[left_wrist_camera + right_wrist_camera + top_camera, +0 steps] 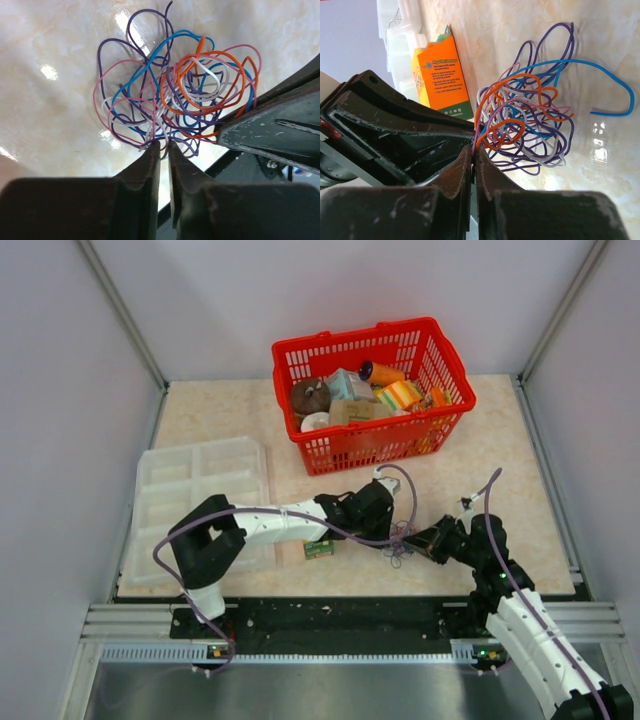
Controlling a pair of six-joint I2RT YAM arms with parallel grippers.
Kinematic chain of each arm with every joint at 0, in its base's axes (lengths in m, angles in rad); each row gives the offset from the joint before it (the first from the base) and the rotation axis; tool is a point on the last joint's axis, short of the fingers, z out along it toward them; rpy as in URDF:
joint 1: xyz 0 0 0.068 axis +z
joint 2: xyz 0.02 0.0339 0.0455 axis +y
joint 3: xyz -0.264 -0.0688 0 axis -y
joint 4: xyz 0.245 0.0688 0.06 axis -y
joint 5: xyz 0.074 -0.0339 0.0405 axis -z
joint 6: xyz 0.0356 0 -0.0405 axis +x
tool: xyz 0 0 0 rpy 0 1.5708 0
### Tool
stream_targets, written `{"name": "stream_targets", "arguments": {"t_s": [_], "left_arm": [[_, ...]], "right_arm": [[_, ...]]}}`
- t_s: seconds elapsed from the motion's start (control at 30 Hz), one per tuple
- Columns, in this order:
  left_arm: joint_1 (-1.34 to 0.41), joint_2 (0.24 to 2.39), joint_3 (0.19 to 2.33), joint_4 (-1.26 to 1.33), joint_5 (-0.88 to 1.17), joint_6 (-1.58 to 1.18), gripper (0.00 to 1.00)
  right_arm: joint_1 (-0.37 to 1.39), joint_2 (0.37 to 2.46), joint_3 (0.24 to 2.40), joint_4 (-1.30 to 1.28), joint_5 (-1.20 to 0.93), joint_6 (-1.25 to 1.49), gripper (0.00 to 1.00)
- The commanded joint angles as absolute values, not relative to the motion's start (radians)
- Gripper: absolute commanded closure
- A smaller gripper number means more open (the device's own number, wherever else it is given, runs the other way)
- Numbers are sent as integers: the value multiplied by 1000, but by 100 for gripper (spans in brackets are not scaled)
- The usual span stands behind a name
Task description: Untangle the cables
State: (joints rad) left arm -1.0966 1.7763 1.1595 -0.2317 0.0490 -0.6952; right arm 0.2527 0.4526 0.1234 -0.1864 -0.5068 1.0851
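The cables (400, 548) are one small tangle of thin blue, orange, purple, pink and white wires (175, 90) on the beige tabletop between the two grippers. My left gripper (163, 146) reaches the tangle from the left (386, 530). Its jaws stand a narrow gap apart, with a white and a purple strand running between the tips. My right gripper (474, 149) comes in from the right (422, 543) and is shut on pink and orange strands at the edge of the tangle (530, 120). A loose blue end curls away from the bunch.
A small orange and green box (442, 75) lies just left of the tangle (318, 550). A clear compartment tray (200, 500) sits at the left. A red basket (440, 425) full of items stands behind. The table's front edge is close below the grippers.
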Motion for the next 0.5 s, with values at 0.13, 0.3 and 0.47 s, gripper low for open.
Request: {"name": "stream_targets", "arguments": {"t_s": [0.13, 0.3, 0.47], "left_arm": [[-1100, 1705, 1224, -321, -28, -631, 100], [-1098, 1349, 1092, -304, -63, -525, 100], [-1098, 995, 1066, -307, -149, -393, 100]], "right_arm": [[259, 446, 166, -224, -415, 1040, 100], [259, 479, 247, -414, -93, 971, 100], [229, 528, 276, -449, 106, 966, 100]]}}
